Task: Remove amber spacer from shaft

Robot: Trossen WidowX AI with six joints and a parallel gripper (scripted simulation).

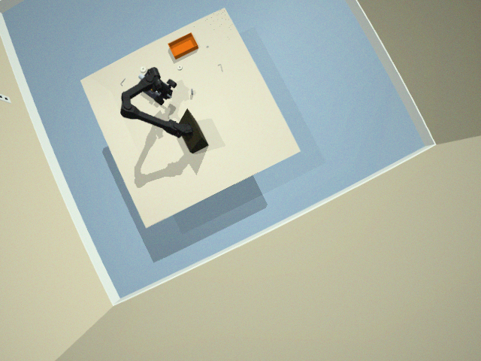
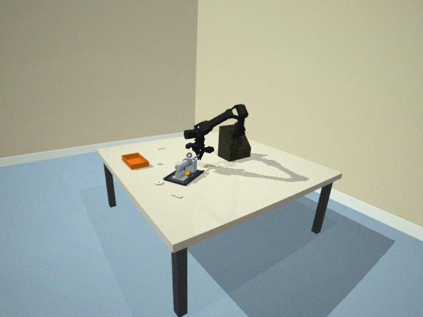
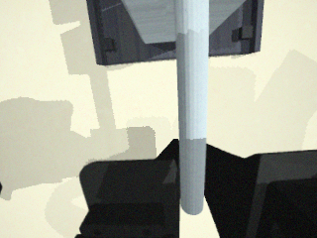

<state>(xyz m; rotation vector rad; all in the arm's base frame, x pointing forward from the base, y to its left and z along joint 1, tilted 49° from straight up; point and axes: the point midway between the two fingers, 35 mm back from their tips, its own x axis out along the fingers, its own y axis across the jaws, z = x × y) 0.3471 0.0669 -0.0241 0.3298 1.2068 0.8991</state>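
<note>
My gripper (image 2: 199,157) (image 3: 183,144) is shut on the pale grey shaft (image 3: 193,89), near its free end. The shaft runs straight from the fingers to the grey housing fixture. In the exterior view the fixture's grey blocks (image 2: 193,166) (image 2: 180,173) stand on a dark base plate (image 2: 193,177) (image 3: 134,56). An amber spacer (image 2: 187,173) shows low between the blocks, near the plate; whether it touches the plate is too small to tell. Other spacers on the shaft cannot be made out. In the top view the arm hides most of the fixture.
An orange tray (image 1: 183,47) (image 2: 135,160) stands beyond the fixture. Pale discs (image 1: 143,68) (image 2: 158,182) and bent keys (image 1: 220,67) (image 2: 176,196) lie around it. A small grey upright piece (image 1: 192,92) stands to one side. The arm's dark pedestal (image 1: 197,135) (image 2: 232,148) is behind the gripper.
</note>
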